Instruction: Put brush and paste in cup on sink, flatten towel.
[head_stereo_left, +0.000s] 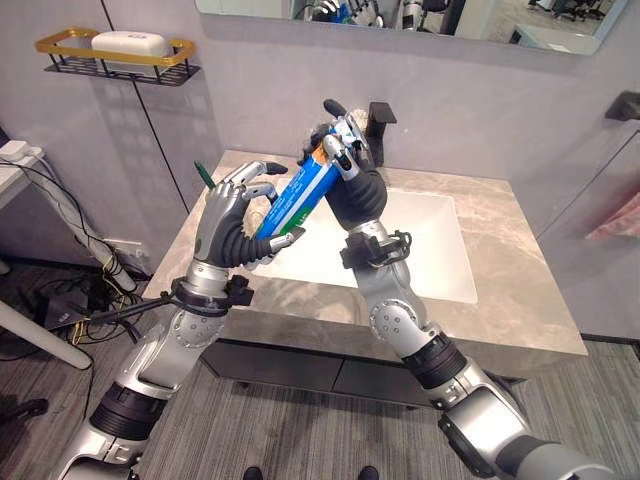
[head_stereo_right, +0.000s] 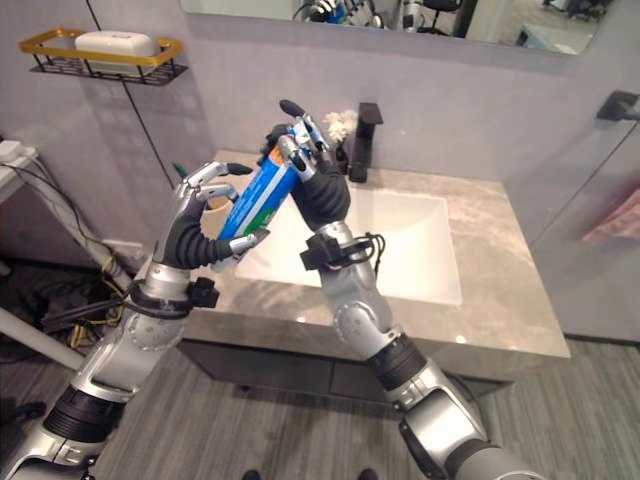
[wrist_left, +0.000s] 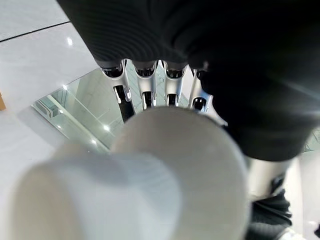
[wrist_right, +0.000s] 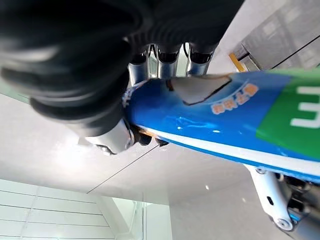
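- Paste (head_stereo_left: 300, 192) is up in the air over the bench's (head_stereo_left: 520, 300) left side, tilted, with both hands on it.
- Right hand (head_stereo_left: 345, 160) is curled round the upper end; its wrist view shows fingers (wrist_right: 167, 62) wrapped over the blue tube.
- Left hand (head_stereo_left: 235, 215) has the lower, cap end: thumb under, fingers loosely curled above. Its wrist view shows the white cap (wrist_left: 150, 175) right at the fingers.
- I read this as a hand-to-hand transfer. I'd firm up the receiving grip before the other hand lets go.
- Release slowly; the tube is slick and soft, so squeeze the shoulder, not the belly.
- A green brush tip (head_stereo_left: 204, 174) shows just behind the left hand. I can't tell if it sits in a cup.
- Sink (head_stereo_left: 420, 250) lies below, so a drop lands in the basin.
- Keep clear of the tap (head_stereo_left: 380, 125) when lowering.
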